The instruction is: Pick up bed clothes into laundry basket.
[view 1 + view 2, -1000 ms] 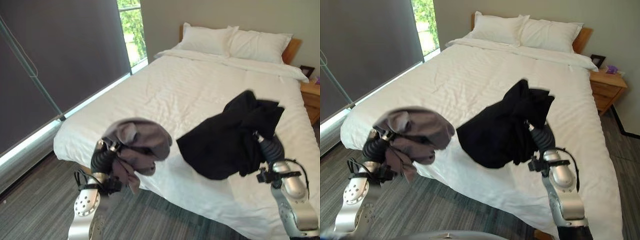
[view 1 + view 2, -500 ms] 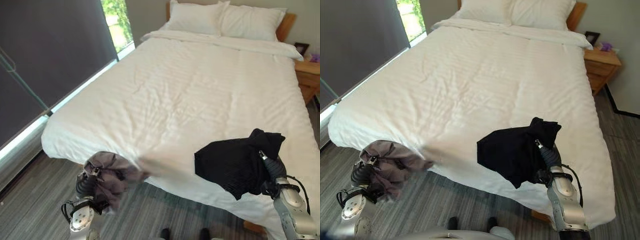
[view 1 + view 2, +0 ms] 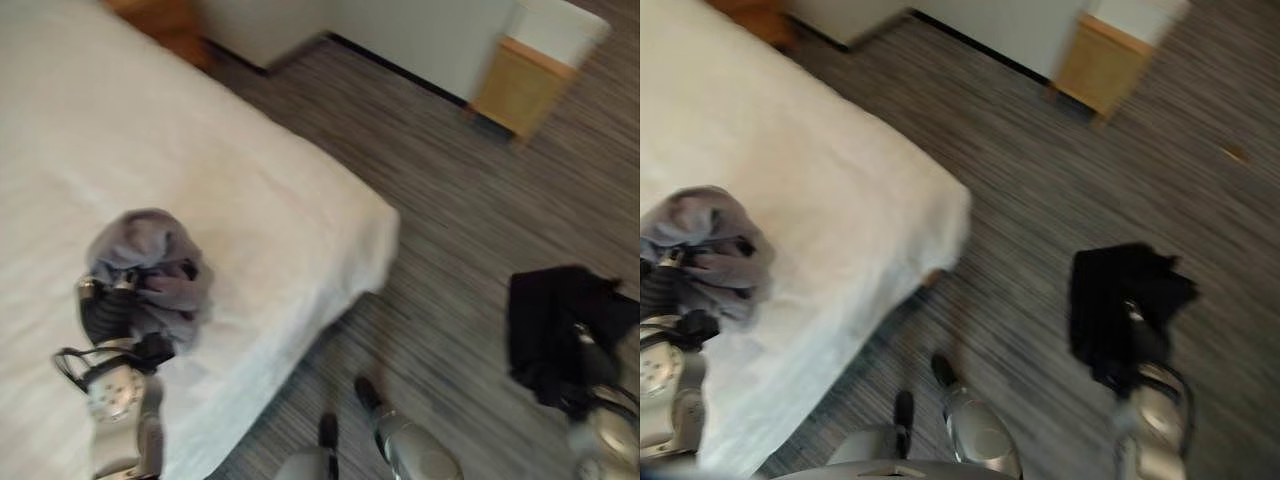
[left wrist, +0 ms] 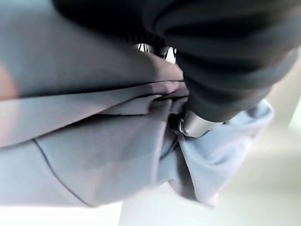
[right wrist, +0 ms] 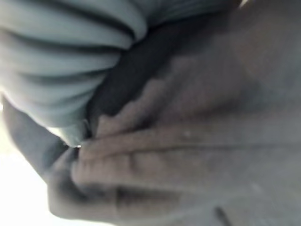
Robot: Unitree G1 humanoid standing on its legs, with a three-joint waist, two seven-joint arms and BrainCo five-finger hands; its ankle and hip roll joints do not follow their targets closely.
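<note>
The bed (image 3: 250,190) is plain white. One bundled garment (image 3: 150,265) is grey-lilac, the other garment (image 3: 550,330) black. The floor (image 3: 450,200) is grey with fine stripes; a cabinet (image 3: 520,90) is tan.

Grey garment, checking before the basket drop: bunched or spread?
Bunched: the grey garment sits wadded on the left hand, over the bed.

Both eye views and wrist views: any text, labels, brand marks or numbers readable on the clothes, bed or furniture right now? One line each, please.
None can be read.
Grey garment bunched on the left hand: no print or tag visible.
Black garment on the right hand: no print visible.
White bed: plain cover.
Wooden cabinet: no marks, and blurred.
</note>
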